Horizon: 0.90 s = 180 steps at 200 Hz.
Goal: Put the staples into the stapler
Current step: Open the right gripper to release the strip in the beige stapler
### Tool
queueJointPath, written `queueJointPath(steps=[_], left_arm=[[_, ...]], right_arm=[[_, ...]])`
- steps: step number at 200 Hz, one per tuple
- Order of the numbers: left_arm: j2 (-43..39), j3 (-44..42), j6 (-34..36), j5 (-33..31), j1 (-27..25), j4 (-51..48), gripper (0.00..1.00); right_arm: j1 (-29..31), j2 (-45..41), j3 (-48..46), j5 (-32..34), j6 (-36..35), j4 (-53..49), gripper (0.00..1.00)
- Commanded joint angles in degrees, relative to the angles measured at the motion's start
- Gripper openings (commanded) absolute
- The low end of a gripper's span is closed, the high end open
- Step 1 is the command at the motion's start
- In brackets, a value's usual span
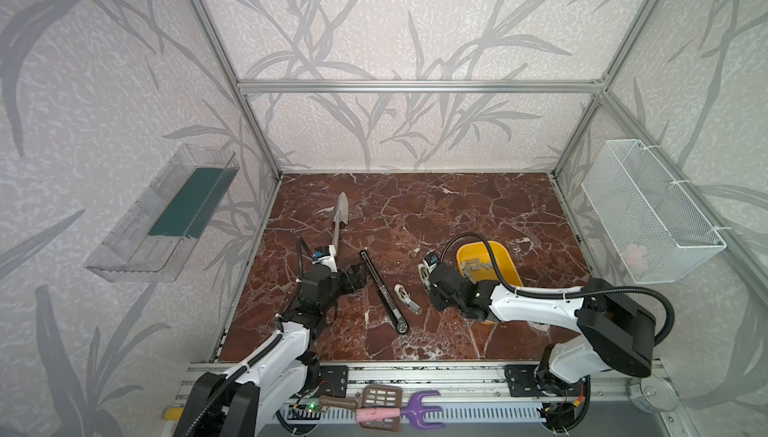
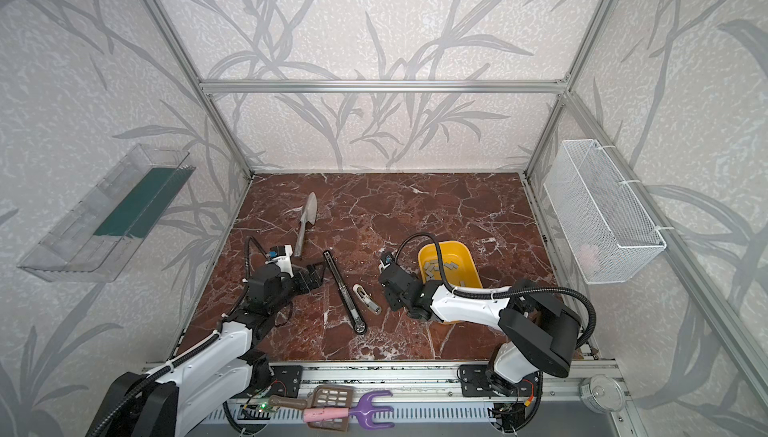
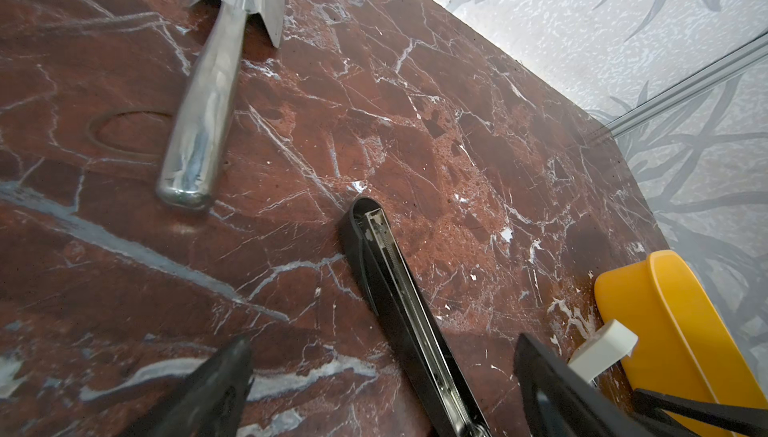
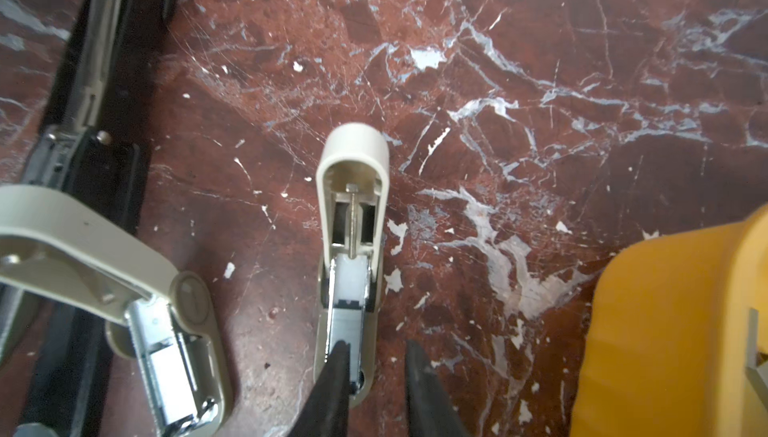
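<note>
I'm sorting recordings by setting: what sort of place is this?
Most likely a robot test cell, not a real room: an aluminium frame holds wallpapered panels around a marble-look tabletop, and a left arm and right arm are mounted on a rail along its front.

Here's the stapler (image 1: 382, 289) flat on the counter (image 1: 457, 206): long, slim and black, its silvery inner rail exposed and facing up, running diagonally from back-left to front-right. Over to the staples (image 1: 478, 268): small flat grey strips, jumbled in a loose heap inside the yellow tray (image 1: 506, 262), well right of the stapler
</note>
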Motion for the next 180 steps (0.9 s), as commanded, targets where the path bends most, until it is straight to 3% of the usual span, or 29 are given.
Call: queueJointPath(steps=[1,94,180], left_arm=[[-0.09,1.59,0.12,-0.31,-0.19,0.38,0.98],[-0.15,1.49,0.15,-0.09,-0.19,0.52,0.98],[-0.27,1.49,0.16,-0.03,-0.19,0.55,0.98]], right_arm=[[0.31,1.62,2.57,1.32,0.27,-1.73,0.25],[0.21,6.3,6.58,2.78,-0.44,-3.97,0.25],[0.23,4.25,3.95,2.06,3.15,-7.15,0.23]])
